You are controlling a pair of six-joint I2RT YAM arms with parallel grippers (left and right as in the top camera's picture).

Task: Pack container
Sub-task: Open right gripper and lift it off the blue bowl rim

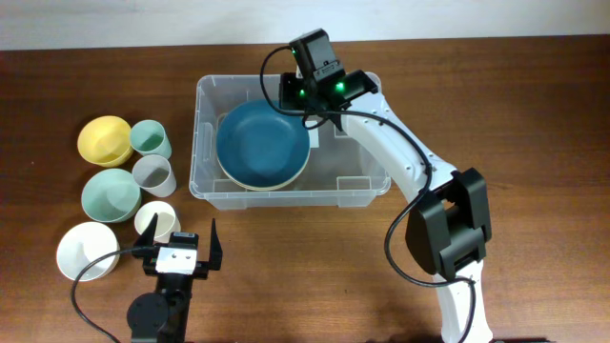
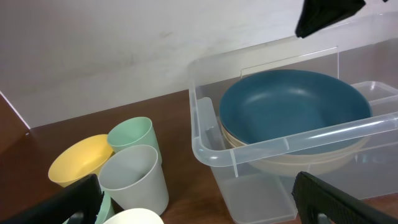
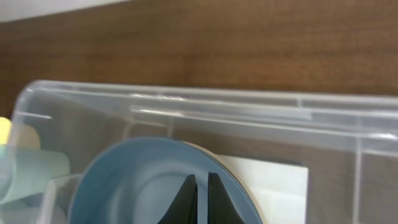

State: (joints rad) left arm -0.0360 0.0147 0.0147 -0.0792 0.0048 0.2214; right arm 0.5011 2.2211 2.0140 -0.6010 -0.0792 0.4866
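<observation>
cups (image 1: 151,138) & bowls (image 1: 103,140) left of container (image 1: 353,164), blue bowl (image 1: 262,145) inside.

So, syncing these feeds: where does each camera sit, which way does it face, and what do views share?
Overhead: above the table, looking straight down on the container; both arms in view.
Left wrist: low, near side, facing the cups and container; open left gripper spanning the bottom corners.
Right wrist: above the container, facing down at its far wall; shut right gripper at bottom edge.
Shared: all three show the blue bowl inside the container.
</observation>
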